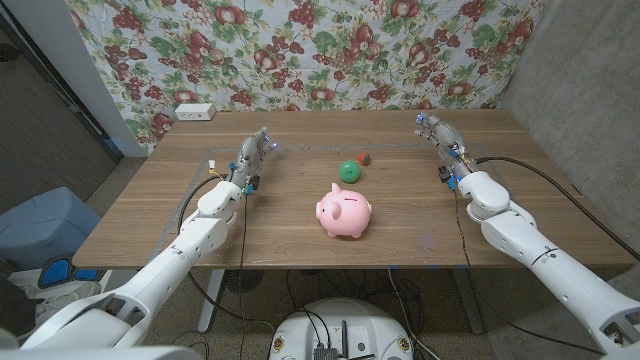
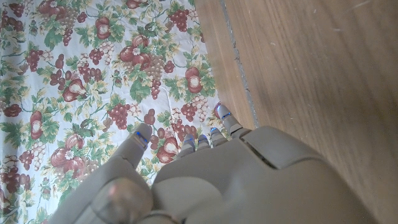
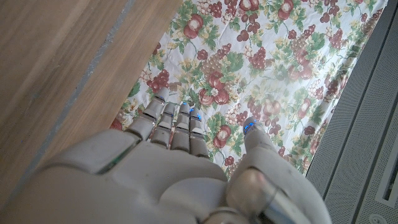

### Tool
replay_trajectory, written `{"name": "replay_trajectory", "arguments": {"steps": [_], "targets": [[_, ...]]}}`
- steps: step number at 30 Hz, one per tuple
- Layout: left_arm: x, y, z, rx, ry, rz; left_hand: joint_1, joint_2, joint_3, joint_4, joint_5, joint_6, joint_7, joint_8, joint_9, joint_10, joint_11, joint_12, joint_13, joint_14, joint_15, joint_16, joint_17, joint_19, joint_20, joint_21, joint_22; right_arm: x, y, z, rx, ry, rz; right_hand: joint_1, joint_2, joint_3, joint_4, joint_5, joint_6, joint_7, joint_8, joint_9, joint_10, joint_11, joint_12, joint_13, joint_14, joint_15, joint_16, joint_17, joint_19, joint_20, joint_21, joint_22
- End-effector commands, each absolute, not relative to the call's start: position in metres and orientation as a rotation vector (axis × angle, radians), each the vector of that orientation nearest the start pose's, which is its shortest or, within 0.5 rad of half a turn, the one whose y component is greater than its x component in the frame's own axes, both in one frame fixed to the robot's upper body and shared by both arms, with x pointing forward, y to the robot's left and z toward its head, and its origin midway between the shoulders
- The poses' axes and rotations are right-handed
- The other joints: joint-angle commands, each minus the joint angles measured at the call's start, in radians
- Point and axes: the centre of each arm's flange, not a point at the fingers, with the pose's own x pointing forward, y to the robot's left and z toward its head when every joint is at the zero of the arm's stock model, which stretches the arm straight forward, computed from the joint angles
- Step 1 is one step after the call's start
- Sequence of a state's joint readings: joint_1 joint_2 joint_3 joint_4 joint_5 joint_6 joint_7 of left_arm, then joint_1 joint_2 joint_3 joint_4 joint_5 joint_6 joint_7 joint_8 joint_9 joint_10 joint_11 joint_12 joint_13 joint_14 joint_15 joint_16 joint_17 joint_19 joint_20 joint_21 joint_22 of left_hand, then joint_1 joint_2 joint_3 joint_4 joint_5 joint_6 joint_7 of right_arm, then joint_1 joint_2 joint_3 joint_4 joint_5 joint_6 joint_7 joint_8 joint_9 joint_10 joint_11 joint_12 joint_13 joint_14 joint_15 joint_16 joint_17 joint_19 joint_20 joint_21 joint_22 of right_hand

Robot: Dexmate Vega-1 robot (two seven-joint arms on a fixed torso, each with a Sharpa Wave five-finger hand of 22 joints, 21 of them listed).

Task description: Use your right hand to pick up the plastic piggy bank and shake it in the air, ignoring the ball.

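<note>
nearest the camera, the pink plastic piggy bank (image 1: pixel 344 212) stands upright on the wooden table (image 1: pixel 150 200), a little near of centre, its snout turned to the left. it looks like a hollow, stiff, smooth shell, so probably light and a bit slippery; the rounded body seems the best place to grip, fingers over the back and thumb on the side, clear of ears and feet. just far of it sits a green ball (image 1: pixel 348 170), with a small red-and-green thing (image 1: pixel 363 157) beside that; both are apart from the pig and out of the way of a reach from the right. the right hand (image 1: pixel 441 136) waits at the far right, fingers apart, holding nothing. the left hand (image 1: pixel 254 152) waits far left, likewise apart and empty. a white box (image 1: pixel 195 111) lies at the far left edge, before the fruit-print cloth (image 1: pixel 320 50).
</note>
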State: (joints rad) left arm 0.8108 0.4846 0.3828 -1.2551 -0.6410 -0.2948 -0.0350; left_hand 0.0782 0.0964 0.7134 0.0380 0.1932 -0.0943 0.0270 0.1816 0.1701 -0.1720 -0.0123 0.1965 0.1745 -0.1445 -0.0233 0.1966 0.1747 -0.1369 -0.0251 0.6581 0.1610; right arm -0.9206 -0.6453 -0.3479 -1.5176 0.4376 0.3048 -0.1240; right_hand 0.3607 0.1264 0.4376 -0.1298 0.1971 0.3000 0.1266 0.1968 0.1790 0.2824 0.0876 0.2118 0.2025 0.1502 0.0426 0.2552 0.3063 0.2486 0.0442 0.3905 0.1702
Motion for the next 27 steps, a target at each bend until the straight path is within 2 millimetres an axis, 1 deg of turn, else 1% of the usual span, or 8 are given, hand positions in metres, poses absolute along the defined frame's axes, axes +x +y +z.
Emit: {"name": "replay_trajectory", "arguments": {"steps": [1, 6, 15, 27], "targets": [[0.664, 0.282, -0.025, -0.053, -0.591, -0.210, 0.006, 0.075, 0.004, -0.002, 0.005, 0.006, -0.002, 0.003, 0.001, -0.002, 0.010, 0.004, 0.002, 0.000, 0.002, 0.000, 0.002, 0.006, -0.001, -0.004, 0.006, 0.592, -0.297, 0.012, -0.261, -0.770, 0.104, 0.009, 0.004, -0.001, -0.007, 0.007, 0.010, -0.001, 0.006, 0.004, 0.011, -0.001, 0.006, 0.003, 0.010, -0.003, 0.002, -0.001, 0.009, -0.001, -0.004, 0.003], [0.663, 0.281, -0.025, -0.048, -0.590, -0.210, 0.005, 0.075, 0.004, -0.002, 0.005, 0.006, -0.003, 0.002, 0.001, -0.002, 0.010, 0.004, 0.002, 0.001, 0.001, 0.000, 0.002, 0.008, -0.002, -0.006, 0.006, 0.584, -0.297, 0.014, -0.285, -0.790, 0.097, 0.009, 0.005, -0.002, -0.008, 0.007, 0.011, 0.000, 0.005, 0.004, 0.012, -0.001, 0.006, 0.003, 0.011, -0.003, 0.002, -0.001, 0.010, 0.000, -0.006, 0.003], [0.662, 0.282, -0.024, -0.045, -0.592, -0.207, 0.004, 0.075, 0.005, -0.001, 0.005, 0.007, -0.003, 0.002, 0.001, -0.002, 0.009, 0.003, 0.002, 0.002, 0.001, -0.001, 0.002, 0.010, -0.002, -0.010, 0.006, 0.577, -0.295, 0.015, -0.305, -0.814, 0.092, 0.008, 0.005, -0.003, -0.010, 0.008, 0.018, 0.000, 0.006, 0.004, 0.020, 0.000, 0.007, 0.003, 0.020, -0.006, 0.004, -0.003, 0.020, 0.002, -0.008, 0.003], [0.661, 0.281, -0.023, -0.035, -0.593, -0.212, 0.003, 0.075, 0.006, -0.001, 0.006, 0.008, -0.003, 0.001, 0.001, 0.001, 0.011, 0.002, 0.002, 0.003, 0.001, -0.002, 0.003, 0.014, -0.001, -0.015, 0.006, 0.564, -0.291, 0.017, -0.380, -0.820, 0.097, 0.008, 0.005, -0.005, -0.013, 0.008, 0.022, 0.001, 0.005, 0.004, 0.024, 0.001, 0.007, 0.004, 0.025, -0.007, 0.005, -0.004, 0.029, 0.002, -0.010, 0.003]]}}
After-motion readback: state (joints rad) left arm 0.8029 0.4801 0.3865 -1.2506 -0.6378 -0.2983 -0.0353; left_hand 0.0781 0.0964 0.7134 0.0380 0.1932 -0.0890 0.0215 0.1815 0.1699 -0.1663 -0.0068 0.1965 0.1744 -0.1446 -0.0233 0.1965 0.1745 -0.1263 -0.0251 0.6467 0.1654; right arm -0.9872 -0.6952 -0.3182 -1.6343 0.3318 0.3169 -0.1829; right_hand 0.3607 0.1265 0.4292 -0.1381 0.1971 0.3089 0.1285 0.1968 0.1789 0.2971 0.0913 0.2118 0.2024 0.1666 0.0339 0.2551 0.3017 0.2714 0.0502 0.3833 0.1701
